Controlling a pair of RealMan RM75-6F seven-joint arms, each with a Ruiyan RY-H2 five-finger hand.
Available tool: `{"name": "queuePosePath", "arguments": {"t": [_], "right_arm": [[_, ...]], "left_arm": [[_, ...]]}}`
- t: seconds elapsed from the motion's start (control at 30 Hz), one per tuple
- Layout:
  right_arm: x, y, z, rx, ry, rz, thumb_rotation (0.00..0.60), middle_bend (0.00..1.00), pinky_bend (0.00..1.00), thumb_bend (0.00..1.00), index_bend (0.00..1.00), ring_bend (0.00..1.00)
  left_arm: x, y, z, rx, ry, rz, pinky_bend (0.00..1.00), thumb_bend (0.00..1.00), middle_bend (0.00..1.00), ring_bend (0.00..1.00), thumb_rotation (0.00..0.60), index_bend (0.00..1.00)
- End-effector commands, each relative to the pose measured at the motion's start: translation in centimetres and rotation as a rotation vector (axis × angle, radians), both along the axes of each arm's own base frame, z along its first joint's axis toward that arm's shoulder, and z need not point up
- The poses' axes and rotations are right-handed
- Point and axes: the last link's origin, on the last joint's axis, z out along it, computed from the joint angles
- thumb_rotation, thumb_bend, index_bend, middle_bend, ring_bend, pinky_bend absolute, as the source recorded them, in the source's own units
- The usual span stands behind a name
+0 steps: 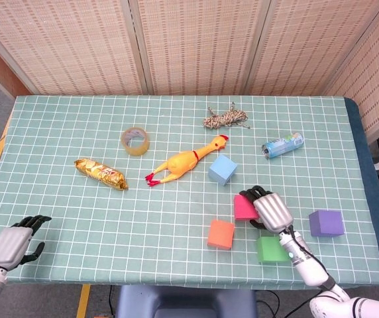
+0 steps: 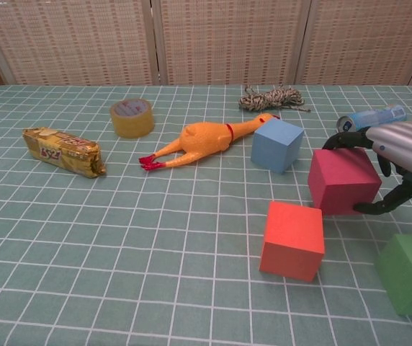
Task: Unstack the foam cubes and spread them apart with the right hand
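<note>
At the desk's near-left corner, the left robot hand rests idle, fingers apart, grasping nothing. Centre-right, the right robot hand grips the crimson foam cube, apparently setting it down between the blue cube, orange cube and green cube. The purple cube lies apart, far right. No lettering is legible.

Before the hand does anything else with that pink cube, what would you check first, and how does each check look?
1. Right hand grips the pink cube: ok.
2. Pink cube resting flat on the table: cannot tell.
3. Gap to the orange cube: not ok, they look nearly touching.
4. Gap to the blue cube: ok.
5. Green cube apart from the pink one: ok.
6. Left hand out of the way: ok.
</note>
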Motion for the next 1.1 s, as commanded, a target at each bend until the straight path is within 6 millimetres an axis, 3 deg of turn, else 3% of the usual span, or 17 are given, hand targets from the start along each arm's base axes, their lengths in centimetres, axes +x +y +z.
{"name": "queuePosePath", "arguments": {"t": [0.03, 0.23, 0.37, 0.6, 0.73, 0.9, 1.1], "right_arm": [[-0.3, 0.0, 0.1, 0.007, 0.015, -0.011, 0.6, 0.26, 0.52, 0.21, 0.21, 0.18], [-0.5, 0.1, 0.3, 0.024, 0.044, -0.026, 0.6, 0.06, 0.32, 0.2, 0.04, 0.01], [-0.3, 0.4, 0.6, 0.029, 0.038, -0.02, 0.6, 0.0, 0.19, 0.14, 0.0, 0.0], [0.0, 1.1, 1.7, 0.006, 0.008, 0.011, 0.6, 0.0, 0.17, 0.11, 0.0, 0.0], [-0.5, 1.8, 3.5, -0.076, -0.016, 0.029, 0.6, 0.0, 0.17, 0.11, 0.0, 0.0], [-3.3, 4.6, 6.3, -0.296, 0.049, 0.093, 0.6, 0.0, 0.16, 0.11, 0.0, 0.0], [-7.4, 7.2, 8.7, -0.427, 0.101, -0.009, 0.6, 0.0, 0.14, 0.11, 0.0, 0.0]], "left_arm": [[0.0, 0.0, 0.0, -0.001, 0.0, 0.0, 0.39, 0.47, 0.2, 0.19, 0.6, 0.2], [0.0, 0.0, -0.1, -0.002, 0.0, 0.0, 0.39, 0.47, 0.2, 0.19, 0.6, 0.21], [0.0, 0.0, 0.0, -0.003, 0.0, 0.0, 0.39, 0.47, 0.2, 0.19, 0.6, 0.21], [0.0, 0.0, 0.0, -0.004, 0.001, -0.001, 0.39, 0.47, 0.2, 0.19, 0.6, 0.2], [0.0, 0.0, 0.0, -0.002, -0.001, 0.0, 0.39, 0.47, 0.2, 0.19, 0.6, 0.21], [-0.2, 0.1, 0.0, -0.002, -0.003, 0.006, 0.39, 0.47, 0.2, 0.19, 0.6, 0.21], [0.0, 0.0, 0.0, -0.001, -0.007, -0.001, 0.39, 0.47, 0.2, 0.19, 0.6, 0.2]]}}
